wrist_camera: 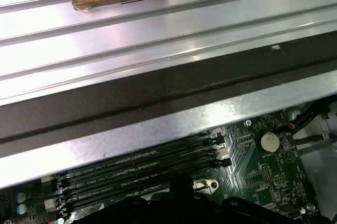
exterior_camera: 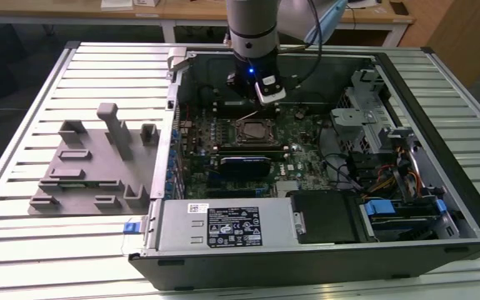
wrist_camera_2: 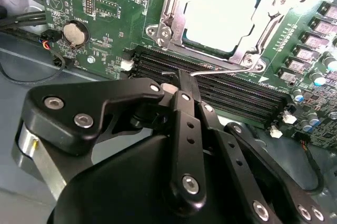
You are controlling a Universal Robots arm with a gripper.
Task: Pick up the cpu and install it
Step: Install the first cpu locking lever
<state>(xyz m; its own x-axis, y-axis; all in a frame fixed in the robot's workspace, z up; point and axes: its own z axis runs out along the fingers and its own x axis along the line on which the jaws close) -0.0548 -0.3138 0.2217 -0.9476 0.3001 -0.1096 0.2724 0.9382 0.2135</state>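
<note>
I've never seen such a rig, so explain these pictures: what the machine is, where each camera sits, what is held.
The exterior view shows one robot arm poised over an open computer case that lies on a slatted metal table; a grey fixture sits at the exterior view's left. Both wrist views come from cameras riding on the arm. In the second wrist view the black gripper hangs over the motherboard, apart from the cpu, which lies in its socket. The gripper does not hold it.
</note>
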